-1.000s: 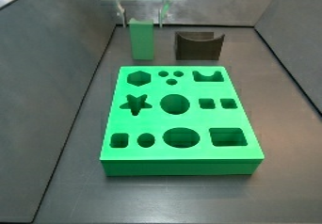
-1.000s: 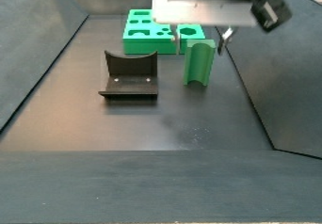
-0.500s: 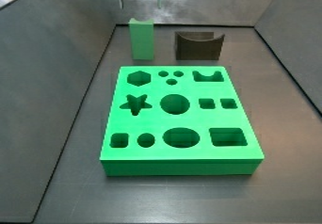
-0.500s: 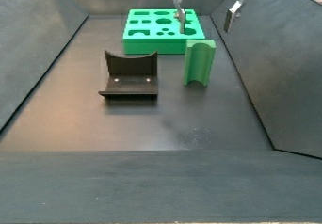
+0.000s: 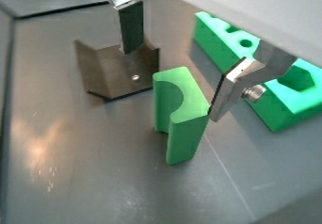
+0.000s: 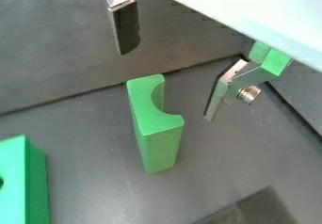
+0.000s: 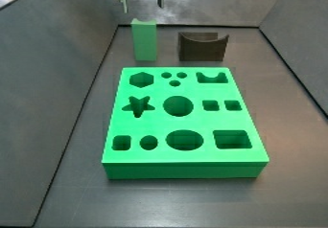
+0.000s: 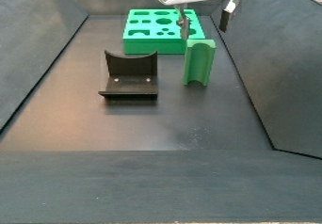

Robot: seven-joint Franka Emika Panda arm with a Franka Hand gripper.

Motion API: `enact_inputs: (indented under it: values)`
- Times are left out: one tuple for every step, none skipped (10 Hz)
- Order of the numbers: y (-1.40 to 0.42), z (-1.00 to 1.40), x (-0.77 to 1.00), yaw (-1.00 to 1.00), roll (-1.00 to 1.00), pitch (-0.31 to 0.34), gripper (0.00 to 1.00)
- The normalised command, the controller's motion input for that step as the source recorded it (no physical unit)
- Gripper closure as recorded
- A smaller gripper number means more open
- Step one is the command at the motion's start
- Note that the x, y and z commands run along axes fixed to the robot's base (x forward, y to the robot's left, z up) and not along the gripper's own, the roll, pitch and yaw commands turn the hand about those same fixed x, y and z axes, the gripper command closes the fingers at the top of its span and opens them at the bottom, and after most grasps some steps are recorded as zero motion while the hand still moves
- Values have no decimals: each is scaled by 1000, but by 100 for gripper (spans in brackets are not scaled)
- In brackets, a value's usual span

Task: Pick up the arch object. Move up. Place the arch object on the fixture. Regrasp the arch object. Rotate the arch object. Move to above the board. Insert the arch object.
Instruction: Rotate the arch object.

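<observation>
Claw (image 5: 176, 51) hangs wide open above the arch object (image 5: 179, 110), which stands upright on the tabletop (image 5: 75, 171) beside the fixture (image 5: 116, 66). It should drop straight, centring both fingers (image 6: 122, 23) before closing.

No readable text or markings anywhere

Side views face opposite ways, wrist views close above, jaws (image 5: 176, 58) parted.

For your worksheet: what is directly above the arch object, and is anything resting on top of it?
Nothing rests on the arch object. The open gripper hangs above it, fingers apart and clear of it. The surface under its base is bare.
</observation>
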Motion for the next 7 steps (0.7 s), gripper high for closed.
enact_inputs:
  values:
    - [10,-39,34,1000,2,4,0]
    - [9,-38,35,1000,2,4,0]
    - [8,-37,35,1000,2,4,0]
    - [8,-36,35,1000,2,5,0]
    - [7,-36,35,1000,3,5,0]
    - [7,-36,35,1000,3,5,0]
    - [7,-36,35,1000,3,5,0]
